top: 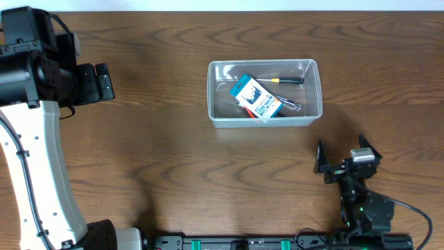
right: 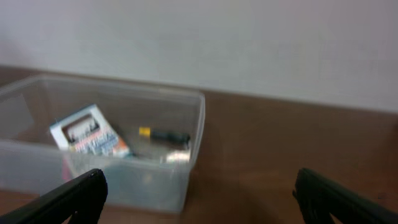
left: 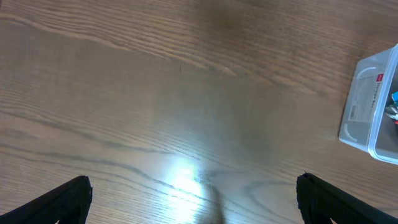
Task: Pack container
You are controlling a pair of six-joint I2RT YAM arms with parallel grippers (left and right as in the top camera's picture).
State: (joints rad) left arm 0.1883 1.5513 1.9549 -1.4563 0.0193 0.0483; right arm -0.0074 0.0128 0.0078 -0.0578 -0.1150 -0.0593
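Right gripper (right: 199, 186) and left gripper (left: 194, 186) both spread, empty. You'd find the container (top: 260, 122), frame centre, probably light, slick, thin-walled; pinch its rim.

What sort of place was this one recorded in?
Likely a robotics lab bench: wood-grain table, plain white wall behind, left arm and right arm either side of a clear container.

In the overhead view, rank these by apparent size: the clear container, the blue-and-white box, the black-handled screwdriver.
1. container, clearly the largest
2. blue-and-white box
3. screwdriver, the slimmest, though roughly as long as the box
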